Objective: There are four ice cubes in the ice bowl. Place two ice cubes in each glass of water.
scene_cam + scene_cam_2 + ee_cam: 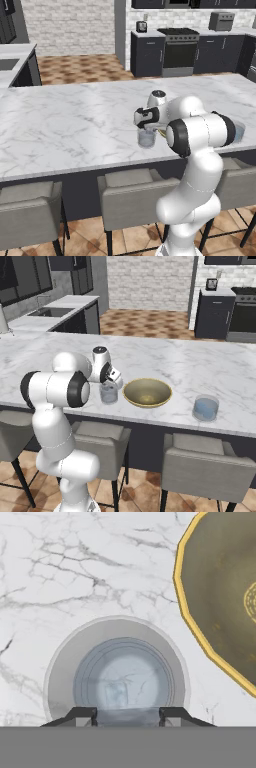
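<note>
At the hand view's bottom, the gripper (127, 716) hangs over a glass (117, 672) with a pale cube (116, 694) inside; whether its part-spread jaws pinch anything cannot be told. The ice bowl (200, 632) fills the upper right. A second glass (206, 408) sits lower right in the right base view.

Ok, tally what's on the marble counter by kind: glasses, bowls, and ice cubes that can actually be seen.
Glasses: 2 (left glass, right glass)
Bowl: 1
Ice cube: 1, inside the left glass, below the pincer; any more are too blurred to count
Total: 4
</note>
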